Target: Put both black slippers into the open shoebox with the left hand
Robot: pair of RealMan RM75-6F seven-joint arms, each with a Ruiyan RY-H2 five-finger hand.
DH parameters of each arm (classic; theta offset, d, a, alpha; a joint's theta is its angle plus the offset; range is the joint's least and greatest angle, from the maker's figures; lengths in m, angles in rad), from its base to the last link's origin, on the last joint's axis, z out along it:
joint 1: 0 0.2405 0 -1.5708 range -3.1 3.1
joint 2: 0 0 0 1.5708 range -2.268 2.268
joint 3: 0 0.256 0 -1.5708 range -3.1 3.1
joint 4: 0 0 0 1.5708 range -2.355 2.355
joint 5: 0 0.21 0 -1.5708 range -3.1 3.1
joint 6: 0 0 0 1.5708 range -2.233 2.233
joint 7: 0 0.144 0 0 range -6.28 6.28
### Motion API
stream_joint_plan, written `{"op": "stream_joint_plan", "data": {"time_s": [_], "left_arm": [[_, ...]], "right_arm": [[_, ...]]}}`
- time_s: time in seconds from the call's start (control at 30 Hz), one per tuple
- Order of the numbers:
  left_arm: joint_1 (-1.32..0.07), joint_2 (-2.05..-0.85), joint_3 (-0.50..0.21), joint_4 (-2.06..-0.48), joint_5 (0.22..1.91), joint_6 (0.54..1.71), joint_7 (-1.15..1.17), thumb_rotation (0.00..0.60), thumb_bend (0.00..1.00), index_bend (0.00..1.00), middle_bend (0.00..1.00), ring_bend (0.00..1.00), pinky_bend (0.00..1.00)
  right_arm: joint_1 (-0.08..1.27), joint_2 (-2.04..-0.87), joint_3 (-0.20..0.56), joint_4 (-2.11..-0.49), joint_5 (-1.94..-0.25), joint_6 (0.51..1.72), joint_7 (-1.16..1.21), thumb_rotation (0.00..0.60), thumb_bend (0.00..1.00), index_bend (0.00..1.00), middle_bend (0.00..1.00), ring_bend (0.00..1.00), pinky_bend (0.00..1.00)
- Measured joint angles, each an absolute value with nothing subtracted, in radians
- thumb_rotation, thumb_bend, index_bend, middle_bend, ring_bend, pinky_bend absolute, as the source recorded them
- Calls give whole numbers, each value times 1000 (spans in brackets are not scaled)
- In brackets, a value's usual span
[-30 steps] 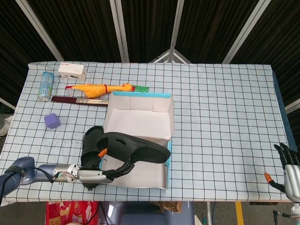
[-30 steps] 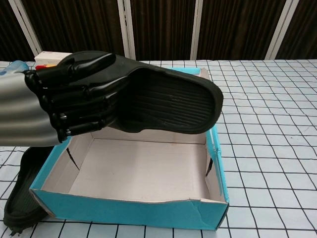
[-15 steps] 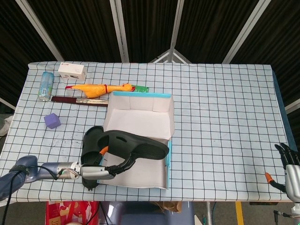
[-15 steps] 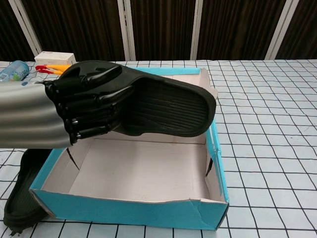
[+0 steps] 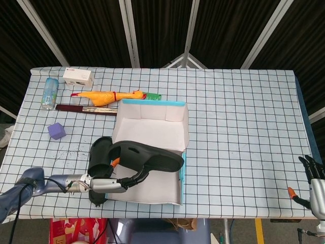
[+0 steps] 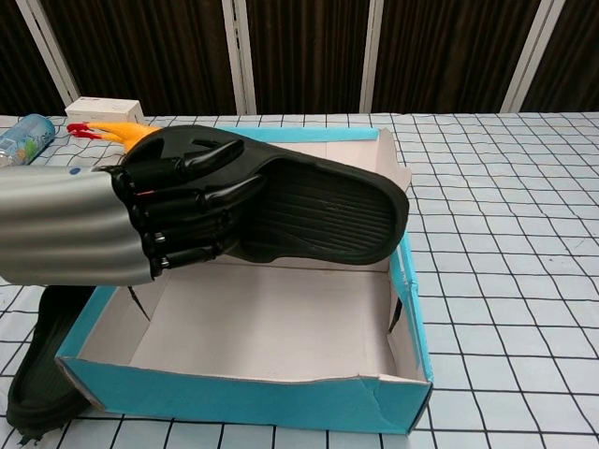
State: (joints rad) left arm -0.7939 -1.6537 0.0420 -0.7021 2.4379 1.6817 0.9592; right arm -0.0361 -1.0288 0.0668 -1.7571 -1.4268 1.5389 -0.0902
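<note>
Black slipper (image 6: 318, 210) clamped in left robot hand (image 6: 182, 215) above open shoebox (image 6: 253, 393) (footbed facing chest camera).

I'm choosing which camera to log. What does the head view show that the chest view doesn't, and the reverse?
Only the head view shows the right hand at the table's right edge, the purple cube and the long dark tool. Only the chest view shows the ribbed footbed of the held slipper. Both show the left hand gripping that slipper over the shoebox, with the second slipper on the table beside the box.
</note>
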Motion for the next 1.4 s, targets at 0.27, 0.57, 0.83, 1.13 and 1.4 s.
{"op": "stream_joint_plan", "data": {"time_s": [0.27,0.57,0.83,1.13,1.4], "left_arm": [[-805,-1689,65,-643,2409,1690,941,600,525,605,569,111,158],[-817,-1724,96,-600,2381,1705,924,600,525,606,571,111,158],[-822,-1741,124,-587,2359,1711,914,600,525,607,573,111,158],[-821,-1747,154,-590,2337,1701,906,600,525,607,573,112,158],[-821,-1761,168,-577,2311,1693,884,600,525,608,573,111,158]], "right_arm": [[-38,-1026,67,-1756,-1427,1541,-84,600,254,138,118,167,137],[-38,-1026,69,-1756,-1421,1540,-84,600,253,139,118,167,137],[-39,-1024,69,-1755,-1420,1540,-79,600,254,139,118,167,137],[-40,-1023,69,-1754,-1423,1541,-72,600,253,138,118,167,137],[-40,-1021,69,-1754,-1422,1540,-68,600,254,139,118,167,137]]}}
